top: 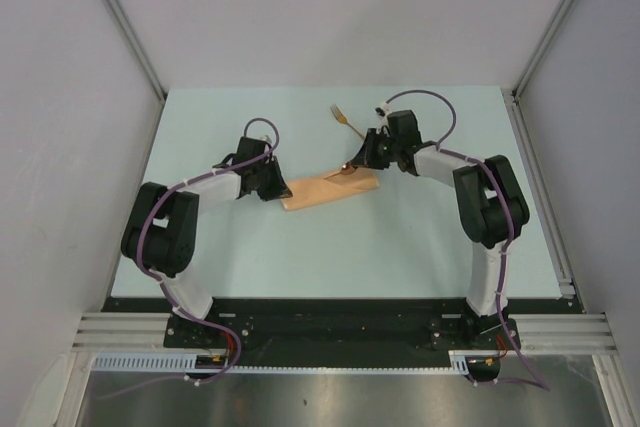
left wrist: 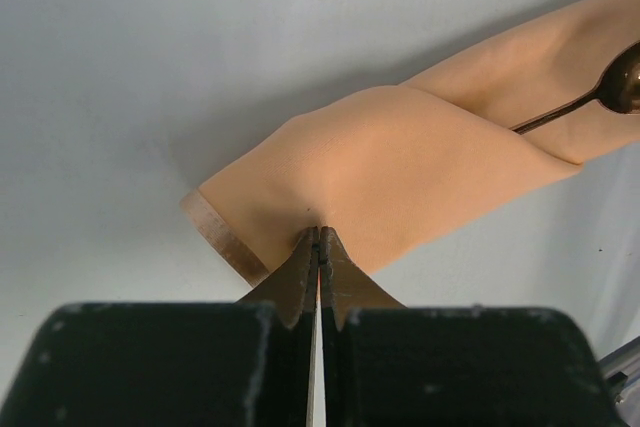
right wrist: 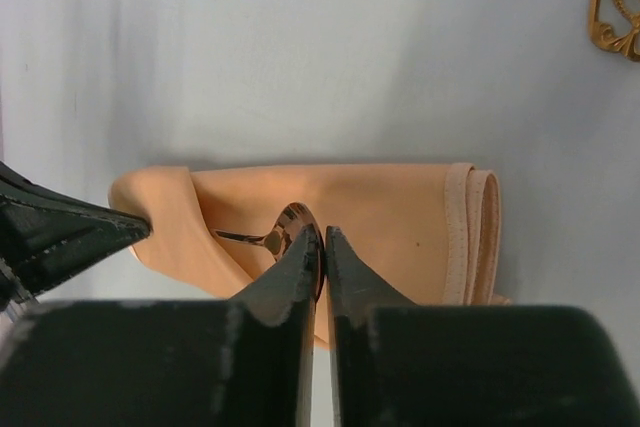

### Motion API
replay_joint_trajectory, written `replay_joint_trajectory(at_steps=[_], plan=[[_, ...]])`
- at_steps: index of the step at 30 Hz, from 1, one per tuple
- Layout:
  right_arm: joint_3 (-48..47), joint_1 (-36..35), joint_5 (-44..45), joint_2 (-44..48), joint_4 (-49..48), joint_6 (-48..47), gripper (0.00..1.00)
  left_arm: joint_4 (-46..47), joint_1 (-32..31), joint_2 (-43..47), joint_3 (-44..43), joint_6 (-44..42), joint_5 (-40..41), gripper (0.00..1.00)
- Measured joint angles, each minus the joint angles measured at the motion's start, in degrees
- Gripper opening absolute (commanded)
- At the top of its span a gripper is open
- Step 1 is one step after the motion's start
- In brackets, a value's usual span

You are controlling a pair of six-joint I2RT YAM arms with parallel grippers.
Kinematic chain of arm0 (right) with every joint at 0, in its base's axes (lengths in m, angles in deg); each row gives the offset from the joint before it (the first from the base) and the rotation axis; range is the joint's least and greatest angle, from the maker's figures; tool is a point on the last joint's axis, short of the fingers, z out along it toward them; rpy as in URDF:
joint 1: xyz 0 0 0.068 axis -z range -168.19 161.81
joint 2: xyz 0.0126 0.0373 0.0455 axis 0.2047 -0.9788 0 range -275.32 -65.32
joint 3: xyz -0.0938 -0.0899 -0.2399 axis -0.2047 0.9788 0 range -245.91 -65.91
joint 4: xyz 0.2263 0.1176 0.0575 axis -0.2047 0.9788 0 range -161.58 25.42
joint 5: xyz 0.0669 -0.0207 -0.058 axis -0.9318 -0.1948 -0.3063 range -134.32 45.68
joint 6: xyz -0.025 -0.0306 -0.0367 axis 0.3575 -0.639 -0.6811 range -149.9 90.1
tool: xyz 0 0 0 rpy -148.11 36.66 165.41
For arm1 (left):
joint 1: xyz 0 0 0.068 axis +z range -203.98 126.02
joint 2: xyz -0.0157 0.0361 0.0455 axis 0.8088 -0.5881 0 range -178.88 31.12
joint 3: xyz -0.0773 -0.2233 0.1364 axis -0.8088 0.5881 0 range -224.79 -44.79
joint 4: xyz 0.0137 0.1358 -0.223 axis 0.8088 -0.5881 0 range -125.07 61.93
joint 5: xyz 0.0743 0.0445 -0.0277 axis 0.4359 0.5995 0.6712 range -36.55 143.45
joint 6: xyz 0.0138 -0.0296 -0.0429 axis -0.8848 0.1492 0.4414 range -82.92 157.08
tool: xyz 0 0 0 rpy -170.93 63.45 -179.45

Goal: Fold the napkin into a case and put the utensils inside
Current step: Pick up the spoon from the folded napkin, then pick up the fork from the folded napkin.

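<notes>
Peach napkin (top: 325, 192) lies folded on the table (top: 250, 247), left gripper (left wrist: 318, 239) clenched on its edge, spoon (right wrist: 283, 230) tucked handle-first inside; right gripper (right wrist: 322, 239) sits at the bowl, jaws barely apart, grip or release unclear; the fork (top: 345, 118), well apart beyond, likely needs fetching next.

On the pale counter (top: 250, 247), a folded peach napkin (top: 322, 194) lies between 2 arms. The left pincer (top: 280, 187) meets its left end. The right pincer (top: 358, 161) is over a copper utensil (top: 346, 172) at its right end. A gold fork (top: 345, 119) lies beyond, apart.
</notes>
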Motion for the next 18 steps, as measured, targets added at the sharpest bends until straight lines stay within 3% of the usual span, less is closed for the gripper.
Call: replay_joint_trajectory(at_steps=[1,7,11,18], plan=[[0.0,0.0,0.0,-0.1,-0.1,0.1,0.35,0.0,0.0,0.0,0.0,0.0,0.0,0.0],[-2.6,0.7,0.4,-1.0,1.4,-1.9,0.58,-0.1,0.0,1.1,0.0,0.0,0.0,0.0],[-6.7,2.2,1.9,-1.5,3.8,-5.0,0.66,-0.7,0.0,3.1,0.0,-0.1,-0.4,0.0],[-22.8,3.4,8.1,-9.9,9.7,-16.0,0.68,-1.5,-0.2,7.3,0.0,-0.1,-1.6,0.0]])
